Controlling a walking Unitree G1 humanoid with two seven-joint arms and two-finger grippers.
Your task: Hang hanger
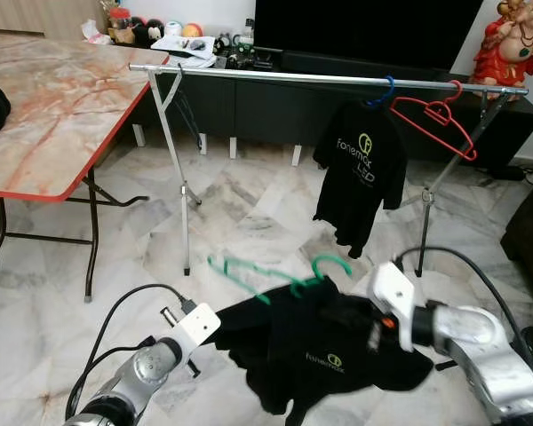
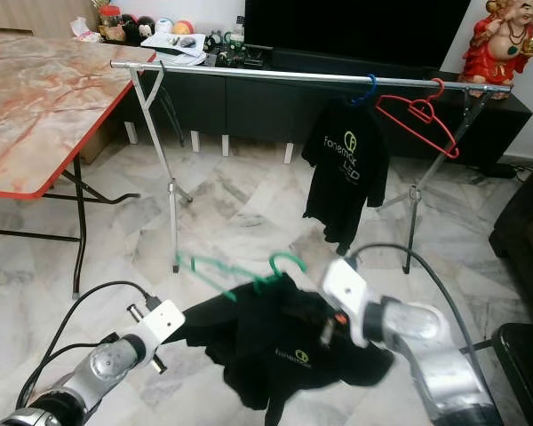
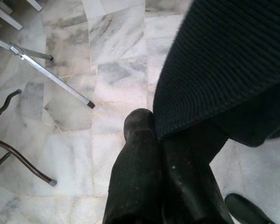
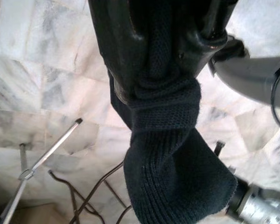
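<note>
Fabric fills both grips: the black knit T-shirt (image 1: 324,355), draped on a green plastic hanger (image 1: 284,275), is spread between the two arms low over the marble floor (image 1: 249,204). The left gripper (image 3: 161,154) has its jaws pressed together on the shirt's edge, as the left wrist view shows. The right gripper (image 4: 165,70) has its jaws clamped on a bunched fold of the same cloth.

Ahead of and well above both sets of jaws runs the long silver clothes rail (image 1: 320,78) on its folding legs, its long axis crosswise to the robot. The hanger's green hook (image 1: 333,264) stands up just ahead of the right jaws, nearer that arm, and points roughly toward the rail. My reading is that hanging turns on raising the hook above the rail's bare middle stretch.

Already on the rail, toward its right end, hang a second black T-shirt (image 1: 360,173) on a blue hook and an empty red wire hanger (image 1: 437,120). Both shirts carry a yellow-green logo that seems to read "fonemac"; letters below it on the hung shirt read "LED".
</note>
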